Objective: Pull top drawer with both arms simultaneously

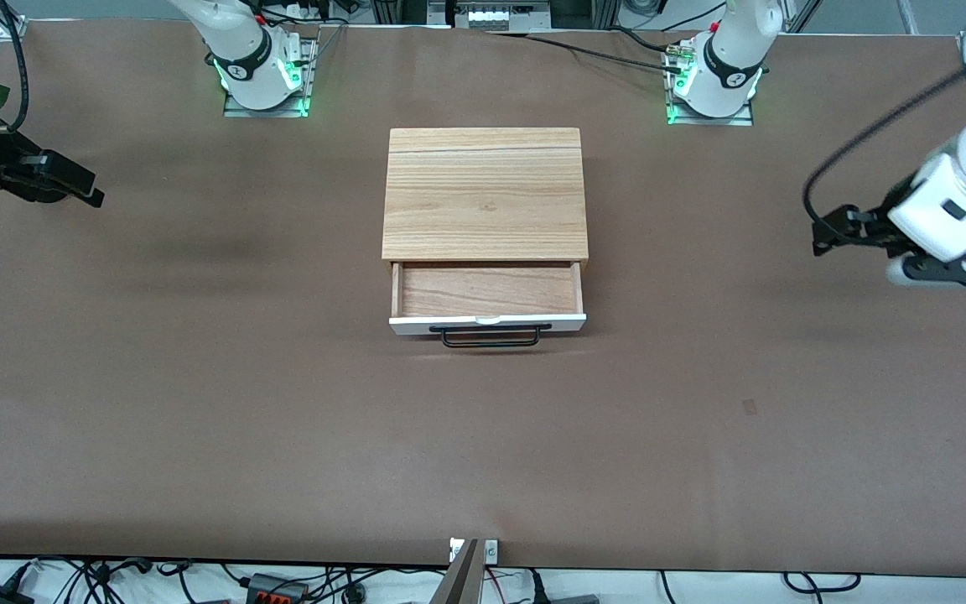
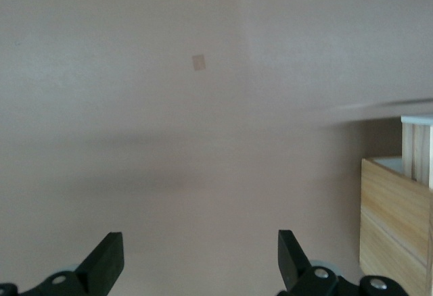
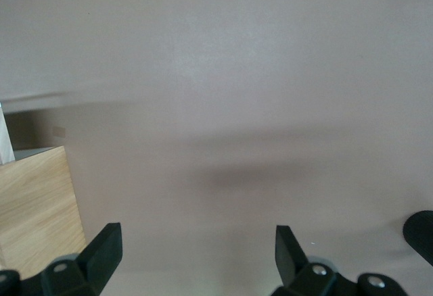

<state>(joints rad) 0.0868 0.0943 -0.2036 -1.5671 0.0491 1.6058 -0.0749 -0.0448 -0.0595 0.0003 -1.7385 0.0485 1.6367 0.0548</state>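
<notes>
Item one: the cabinet (image 1: 484,193), light wood with a grained top board, which we find near the middle of the brown surface (image 1: 198,403), between the two arm bases and somewhat nearer the front camera than they are.

Item two: the top drawer (image 1: 487,294), which we record as pulled partly out of the cabinet toward the front camera. Its light wood bottom shows bare, its white front panel (image 1: 487,322) closes the near edge, and the thin black wire handle (image 1: 490,336) juts from that panel. Nothing touches the handle.

Item three: the left end effector (image 1: 823,237), which we place in the air over the surface at the left arm's end, well apart from the cabinet. In the left wrist view its two black fingers (image 2: 107,259) stand wide apart and hold nothing; a corner of the cabinet shows at that view's edge.

Item four: the right end effector (image 1: 89,191), which we place over the surface at the right arm's end, likewise well apart from the cabinet. In the right wrist view its fingers (image 3: 105,250) are spread wide with nothing between them.
</notes>
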